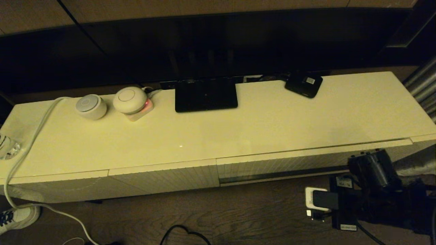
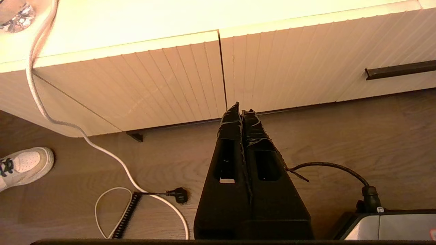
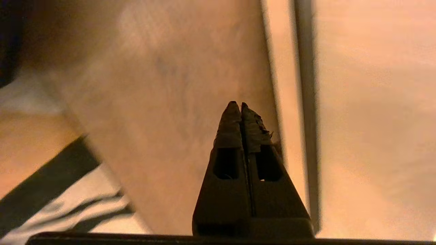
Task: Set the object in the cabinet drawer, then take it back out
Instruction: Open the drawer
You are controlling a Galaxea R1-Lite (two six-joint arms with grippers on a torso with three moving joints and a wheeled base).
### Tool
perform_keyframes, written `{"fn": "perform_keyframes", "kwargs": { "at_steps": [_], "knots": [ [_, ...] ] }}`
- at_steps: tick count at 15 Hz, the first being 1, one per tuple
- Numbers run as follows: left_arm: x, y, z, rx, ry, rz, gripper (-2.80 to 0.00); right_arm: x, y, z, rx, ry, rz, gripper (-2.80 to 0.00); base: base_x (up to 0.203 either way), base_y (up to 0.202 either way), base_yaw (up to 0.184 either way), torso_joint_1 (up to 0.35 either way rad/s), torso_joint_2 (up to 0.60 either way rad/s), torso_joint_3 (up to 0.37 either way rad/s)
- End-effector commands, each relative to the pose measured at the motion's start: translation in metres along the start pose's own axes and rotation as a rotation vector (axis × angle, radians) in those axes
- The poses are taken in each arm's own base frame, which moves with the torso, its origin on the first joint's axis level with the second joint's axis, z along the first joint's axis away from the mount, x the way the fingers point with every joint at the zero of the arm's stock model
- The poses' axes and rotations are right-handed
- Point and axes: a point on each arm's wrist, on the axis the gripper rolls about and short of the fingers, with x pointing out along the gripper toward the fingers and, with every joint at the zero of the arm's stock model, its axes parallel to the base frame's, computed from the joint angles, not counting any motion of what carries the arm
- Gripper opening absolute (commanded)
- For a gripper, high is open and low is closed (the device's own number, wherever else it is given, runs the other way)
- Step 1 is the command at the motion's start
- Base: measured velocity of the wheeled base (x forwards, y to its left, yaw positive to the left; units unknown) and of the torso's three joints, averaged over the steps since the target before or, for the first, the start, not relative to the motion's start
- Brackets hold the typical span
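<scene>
The cabinet drawer (image 1: 282,166) is a wide cream ribbed front with a long dark slot (image 1: 282,174) along its lower edge, and its top edge stands slightly out from the cabinet. The black umbrella is not in any view. My right arm (image 1: 371,170) hangs low at the drawer's right end. The right gripper (image 3: 237,103) is shut and empty, close to the blurred cream front beside the dark slot (image 3: 306,119). Low over the floor before the ribbed fronts, my left gripper (image 2: 240,109) is shut and empty; the slot (image 2: 398,69) lies off to one side.
On the cabinet top (image 1: 272,126) stand two white round devices (image 1: 91,106) (image 1: 130,99), a black screen foot (image 1: 205,93) and a small black box with a white label (image 1: 304,84). A white cable (image 1: 30,143) trails down to the floor, near a shoe (image 1: 17,217). A white block (image 1: 315,200) is mounted on my right wrist.
</scene>
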Motion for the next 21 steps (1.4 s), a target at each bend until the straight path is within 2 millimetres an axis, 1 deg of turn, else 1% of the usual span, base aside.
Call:
{"fn": "perform_keyframes", "kwargs": {
  "at_steps": [1, 3, 6, 7, 9, 11, 14, 17, 21],
  "knots": [
    [0.0, 0.0, -0.001, 0.0, 0.003, 0.0, -2.8, 0.019, 0.006, 0.0, -0.064, -0.001, 0.01, -2.8, 0.0, 0.0, 0.0, 0.0, 0.0, 0.0],
    [0.0, 0.0, -0.001, 0.0, 0.003, 0.0, -2.8, 0.021, 0.005, 0.002, -0.102, -0.013, -0.009, -2.8, 0.0, 0.0, 0.0, 0.0, 0.0, 0.0],
    [0.0, 0.0, -0.001, -0.001, 0.003, 0.0, -2.8, 0.029, 0.007, 0.002, -0.158, -0.018, -0.027, -2.8, 0.0, 0.0, 0.0, 0.0, 0.0, 0.0],
    [0.0, 0.0, -0.001, 0.0, 0.003, 0.0, -2.8, 0.031, 0.009, 0.002, -0.17, -0.015, -0.018, 0.0, 0.0, 0.0, 0.0, 0.0, 0.0, 0.0],
    [0.0, 0.0, -0.001, 0.0, 0.003, 0.0, -2.8, 0.036, 0.011, 0.006, -0.183, -0.028, -0.004, 0.0, 0.0, 0.0, 0.0, 0.0, 0.0, 0.0],
    [0.0, 0.0, -0.001, 0.0, 0.003, 0.0, -2.8, 0.04, 0.012, 0.006, -0.185, -0.031, 0.006, 0.0, 0.0, 0.0, 0.0, 0.0, 0.0, 0.0],
    [0.0, 0.0, -0.001, 0.0, 0.003, 0.0, -2.8, 0.041, 0.016, 0.005, -0.196, -0.048, 0.029, 0.0, 0.0, 0.0, 0.0, 0.0, 0.0, 0.0],
    [0.0, 0.0, -0.001, -0.001, 0.003, 0.0, -2.8, 0.041, 0.017, 0.003, -0.282, -0.063, 0.043, 0.0, 0.0, 0.0, 0.0, 0.0, 0.0, 0.0],
    [0.0, 0.0, -0.001, 0.0, 0.003, 0.0, -2.8, 0.053, 0.019, -0.002, -0.292, -0.068, 0.079, 0.0, 0.0, 0.0, 0.0, 0.0, 0.0, 0.0]
  ]
}}
